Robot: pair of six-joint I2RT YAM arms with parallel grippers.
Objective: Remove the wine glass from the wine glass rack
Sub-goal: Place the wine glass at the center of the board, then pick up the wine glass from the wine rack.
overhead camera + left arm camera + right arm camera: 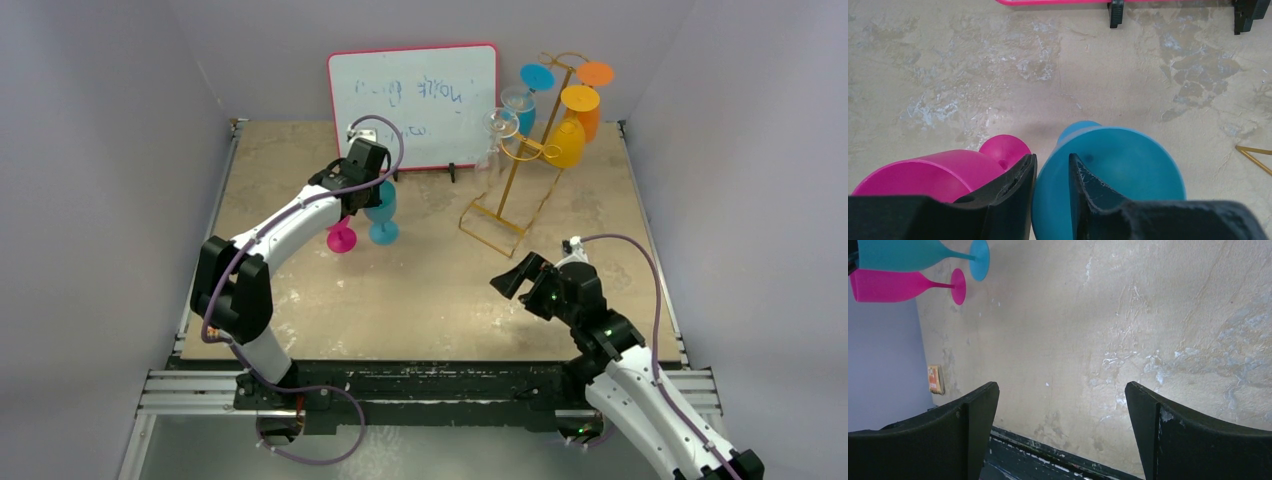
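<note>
The gold wire wine glass rack stands at the back right. Several glasses hang on it upside down: two clear ones, a blue one, an orange one and a yellow one. A teal wine glass stands upright on the table beside a pink one. My left gripper straddles the teal glass's rim. One finger is outside, against the wall; the other is inside, a little apart from it. My right gripper is wide open and empty, low at the front right.
A red-framed whiteboard stands on black feet at the back centre. The pink glass almost touches my left outer finger. A corner of the rack's base shows at right. Grey walls enclose the table.
</note>
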